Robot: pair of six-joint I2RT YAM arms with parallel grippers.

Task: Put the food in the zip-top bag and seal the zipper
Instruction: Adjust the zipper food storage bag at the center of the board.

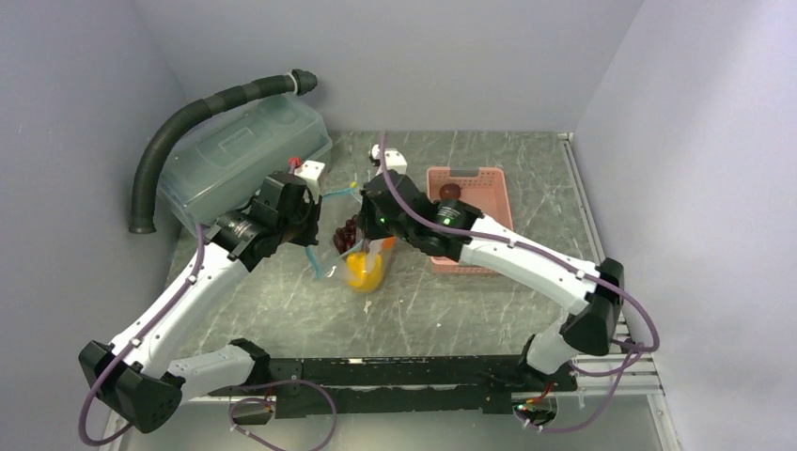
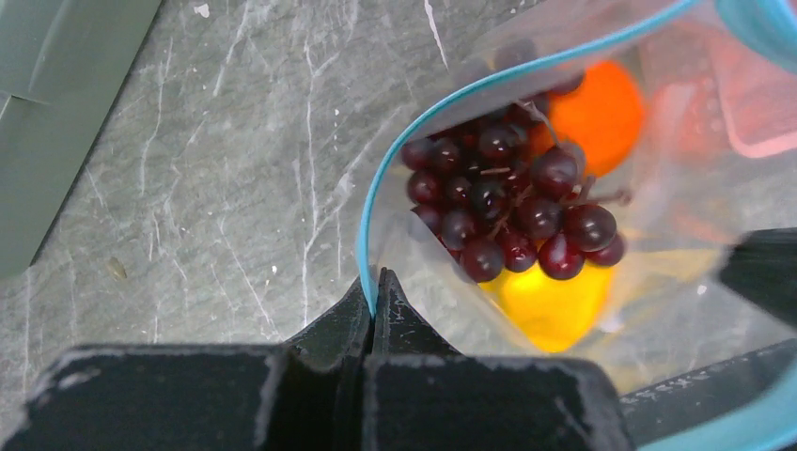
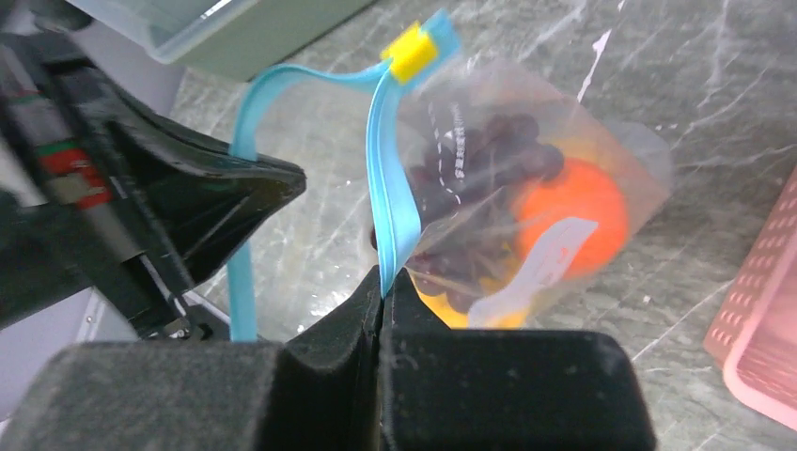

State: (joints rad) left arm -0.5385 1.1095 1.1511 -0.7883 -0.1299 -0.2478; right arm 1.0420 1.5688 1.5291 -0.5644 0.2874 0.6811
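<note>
Zip-top bag (image 1: 362, 256), clear, limp, likely slippery, sagging lightly with grape bunch (image 2: 507, 202) and round orange fruit (image 3: 569, 211) just left of the pink basket (image 1: 470, 225): best taken by its stiffer teal zipper (image 3: 387, 188), which left fingers (image 2: 334, 334) and right fingers (image 3: 343, 324) each pinch tight.

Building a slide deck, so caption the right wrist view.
Right gripper shut on the teal zipper of a clear bag holding grapes and an orange fruit.
</note>
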